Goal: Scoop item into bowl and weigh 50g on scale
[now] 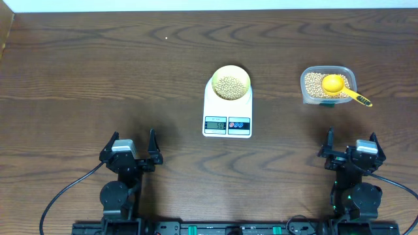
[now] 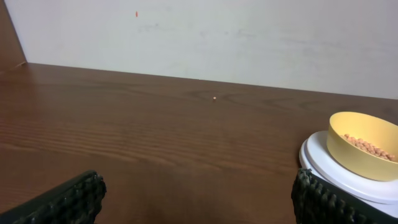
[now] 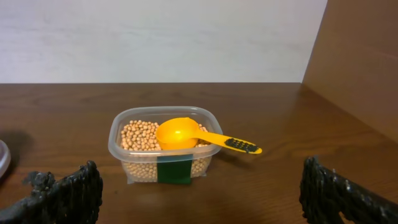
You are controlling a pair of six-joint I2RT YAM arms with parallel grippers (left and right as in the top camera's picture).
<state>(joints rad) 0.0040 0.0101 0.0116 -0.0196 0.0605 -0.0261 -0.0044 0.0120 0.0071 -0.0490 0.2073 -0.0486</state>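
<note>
Brown wooden counter (image 1: 98, 78) holds it all. The left gripper (image 1: 134, 140) sits near the front edge, wide apart and empty. The bowl (image 1: 246, 77) of beans (image 1: 230, 87) rests on the scale (image 1: 215, 111) for weighing. The scoop (image 1: 334, 83) lies in the tub (image 1: 304, 85). The right gripper (image 1: 351, 140) is apart too.

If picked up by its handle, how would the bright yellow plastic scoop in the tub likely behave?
Probably rigid: the bright yellow plastic scoop holds its handle out past the rim of the clear plastic tub without sagging. Likely light, since its cup looks empty. The thin handle might pivot when pinched, the cup end dipping.
</note>
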